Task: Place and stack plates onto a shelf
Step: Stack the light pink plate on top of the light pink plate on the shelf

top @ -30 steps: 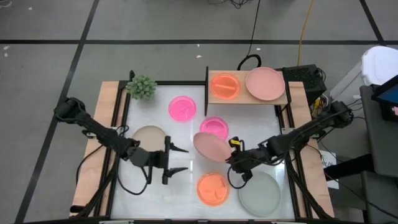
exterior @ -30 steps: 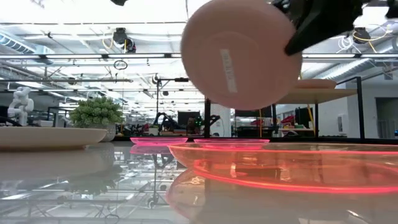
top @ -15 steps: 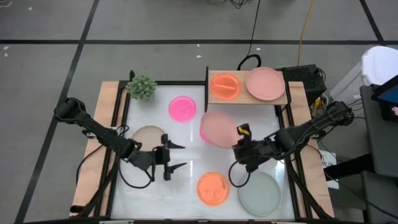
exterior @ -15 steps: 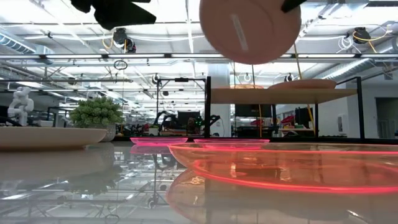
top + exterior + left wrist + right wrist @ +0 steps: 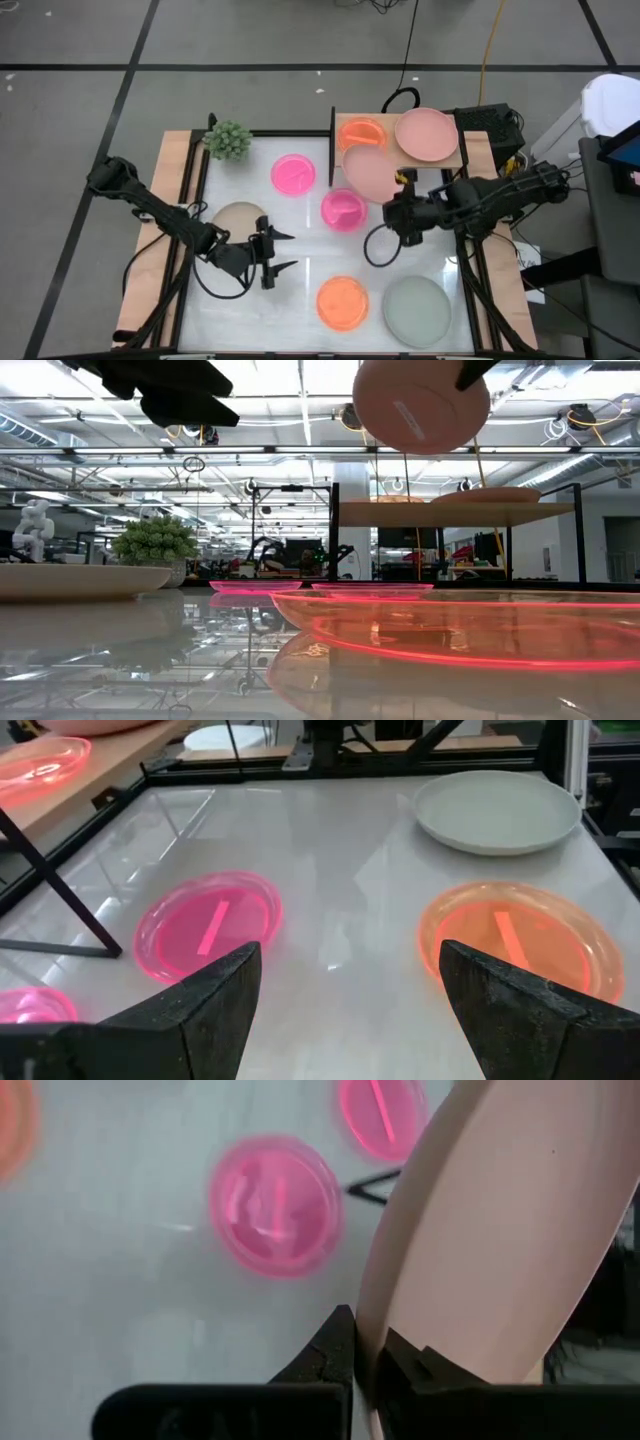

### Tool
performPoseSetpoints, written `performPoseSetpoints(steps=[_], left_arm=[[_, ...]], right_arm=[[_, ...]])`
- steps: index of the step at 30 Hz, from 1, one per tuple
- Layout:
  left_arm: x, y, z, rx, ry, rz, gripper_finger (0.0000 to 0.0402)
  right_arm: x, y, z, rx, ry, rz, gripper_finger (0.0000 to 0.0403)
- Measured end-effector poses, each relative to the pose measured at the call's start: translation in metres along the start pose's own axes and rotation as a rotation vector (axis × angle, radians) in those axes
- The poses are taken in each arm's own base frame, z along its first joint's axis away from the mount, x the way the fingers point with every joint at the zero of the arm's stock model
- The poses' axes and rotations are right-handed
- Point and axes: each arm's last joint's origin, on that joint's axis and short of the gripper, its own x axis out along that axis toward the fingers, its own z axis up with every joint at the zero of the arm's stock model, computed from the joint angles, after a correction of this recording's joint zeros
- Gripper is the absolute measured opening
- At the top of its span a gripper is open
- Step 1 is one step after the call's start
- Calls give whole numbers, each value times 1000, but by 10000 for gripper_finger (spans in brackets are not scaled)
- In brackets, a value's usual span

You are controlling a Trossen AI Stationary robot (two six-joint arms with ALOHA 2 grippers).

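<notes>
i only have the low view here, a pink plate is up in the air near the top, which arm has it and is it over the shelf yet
Observer: The right gripper has it, shut on the rim of the dusty-pink plate, which overlaps the shelf at its front left edge.
Operator: whats already on the shelf
Observer: An orange plate on the left, partly covered from above by the held plate, and a salmon-pink plate on the right.
Operator: and the left arm
Observer: The left gripper is open, empty, beside the beige plate.
</notes>
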Motion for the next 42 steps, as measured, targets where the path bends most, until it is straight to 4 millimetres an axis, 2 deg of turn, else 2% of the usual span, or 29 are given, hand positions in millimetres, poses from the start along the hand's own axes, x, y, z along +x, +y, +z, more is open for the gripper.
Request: performPoseSetpoints(steps=[12, 23, 32, 42], left_arm=[[-5, -7, -7, -38, 40, -20, 312], [7, -14, -22, -31, 97, -4, 312], [7, -14, -23, -10, 100, -4, 312], [7, -14, -23, 26, 102, -5, 312]], right_arm=[[16, -46, -31, 99, 295, -110, 3], [33, -92, -60, 224, 477, -113, 4], [41, -112, -74, 344, 521, -113, 4], [48, -118, -81, 418, 542, -126, 4]])
